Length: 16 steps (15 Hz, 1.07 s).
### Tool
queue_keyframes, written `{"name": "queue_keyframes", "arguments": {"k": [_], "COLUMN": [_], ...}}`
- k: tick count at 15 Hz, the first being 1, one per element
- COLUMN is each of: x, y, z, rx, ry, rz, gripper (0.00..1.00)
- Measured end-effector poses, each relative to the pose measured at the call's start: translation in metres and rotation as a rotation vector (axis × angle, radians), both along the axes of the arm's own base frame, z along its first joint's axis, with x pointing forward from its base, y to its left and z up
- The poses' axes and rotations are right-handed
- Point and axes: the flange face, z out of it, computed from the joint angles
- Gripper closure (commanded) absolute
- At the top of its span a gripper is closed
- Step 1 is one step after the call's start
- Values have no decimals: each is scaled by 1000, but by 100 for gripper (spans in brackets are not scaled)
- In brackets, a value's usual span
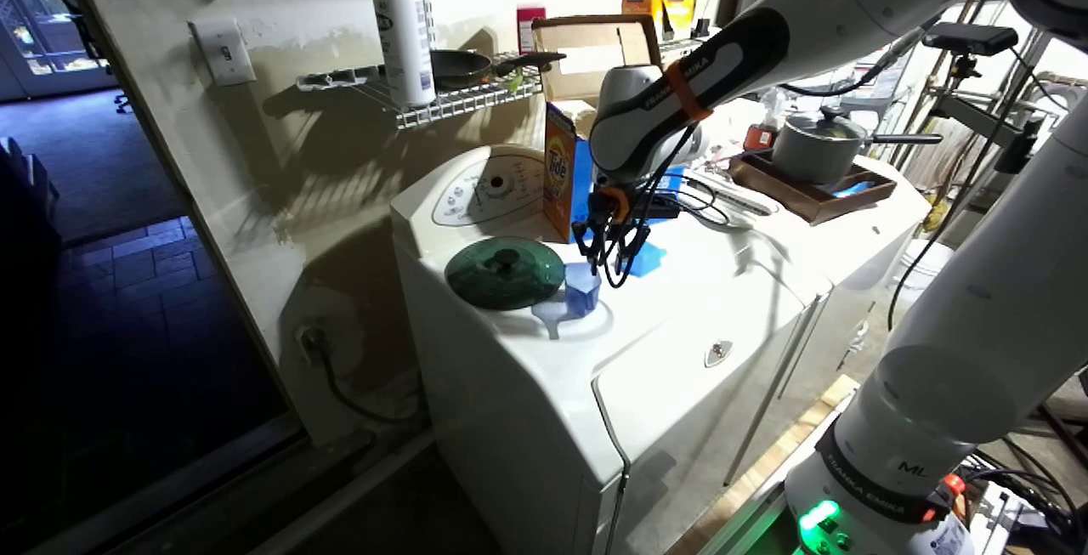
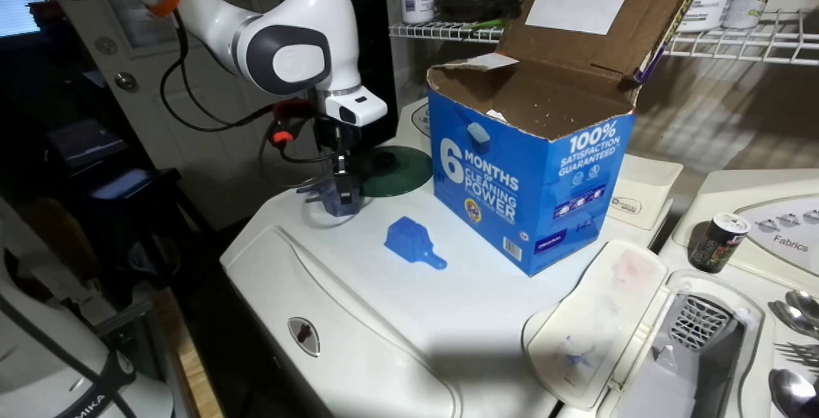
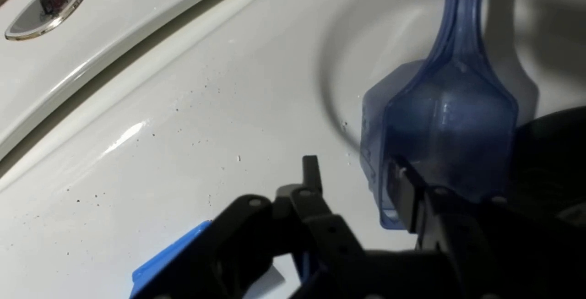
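Tool (image 3: 356, 171) and its two black fingers hang low over the white washing machine (image 1: 671, 317), spread apart with a visible gap between them. In the wrist view one finger (image 3: 406, 196) overlaps a translucent blue scoop (image 3: 451, 120), whose nine o'clock edge shows in the gap; whether finger and plastic touch cannot be told. That scoop sits at three o'clock in the same view, its handle pointing to twelve; in an exterior view it appears at eight o'clock from the fingertips. Just beside it there, toward nine o'clock, lies a round green lid (image 1: 476, 279). A brighter blue scoop (image 2: 409, 242) rests at four o'clock from the translucent one in an exterior view, its handle aimed the same way. Two o'clock from that brighter scoop stands a Tide box (image 2: 489, 171), flap raised. Farther off, at two o'clock from the tool in an exterior view, a lidded grey saucepan (image 1: 812, 151) sits in a brown tray (image 1: 772, 188).
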Motion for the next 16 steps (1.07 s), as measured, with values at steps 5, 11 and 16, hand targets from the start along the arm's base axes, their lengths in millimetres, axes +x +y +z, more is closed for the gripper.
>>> {"name": "queue_keyframes", "arguments": {"k": [5,11,16], "x": [-3,-14,-23], "y": [4,-24,-78], "z": [24,53,55], "rx": [-5,-102,-132], "ry": [-70,-130,-123], "rz": [12,-54,-163], "gripper": [0,0,0]}}
